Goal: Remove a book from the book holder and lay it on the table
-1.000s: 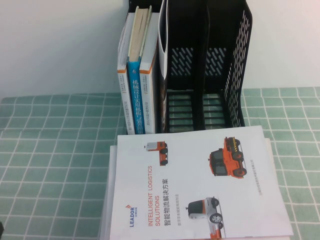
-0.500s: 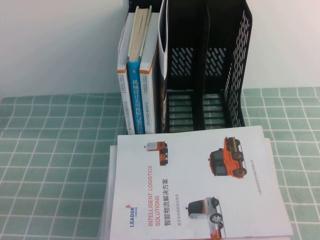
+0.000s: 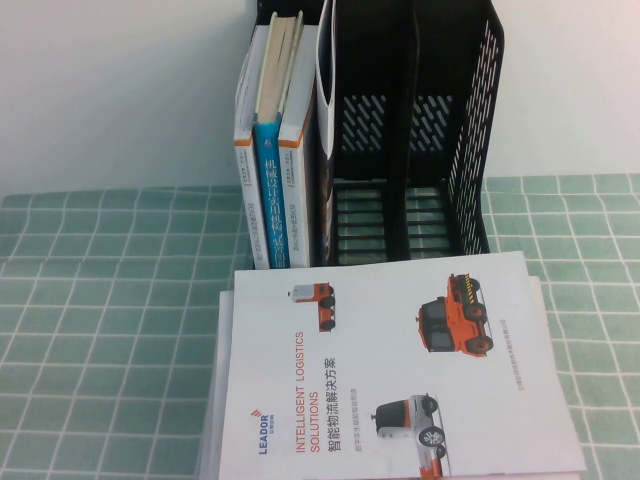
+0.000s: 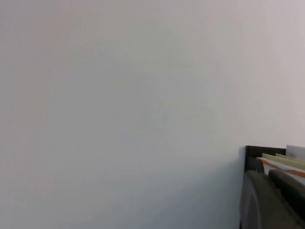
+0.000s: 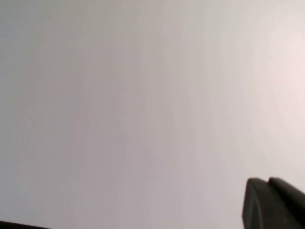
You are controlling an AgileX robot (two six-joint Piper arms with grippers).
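Observation:
A black book holder (image 3: 450,130) stands at the back of the table. Its left compartment holds several upright books (image 3: 272,190) with white, blue and orange spines. A thin booklet (image 3: 322,70) leans in the compartment beside them. A white brochure (image 3: 390,370) with orange vehicle pictures lies flat on the table in front of the holder. Neither gripper shows in the high view. My left gripper (image 4: 269,179) is shut and empty, with the holder's top corner (image 4: 252,152) and book tops (image 4: 286,162) behind it. My right gripper (image 5: 268,183) is shut and empty, facing the wall.
The table has a green checked cloth (image 3: 110,300). More white sheets (image 3: 212,400) lie under the brochure. A plain white wall (image 3: 120,90) stands behind the holder. The holder's two right compartments (image 3: 410,220) hold nothing.

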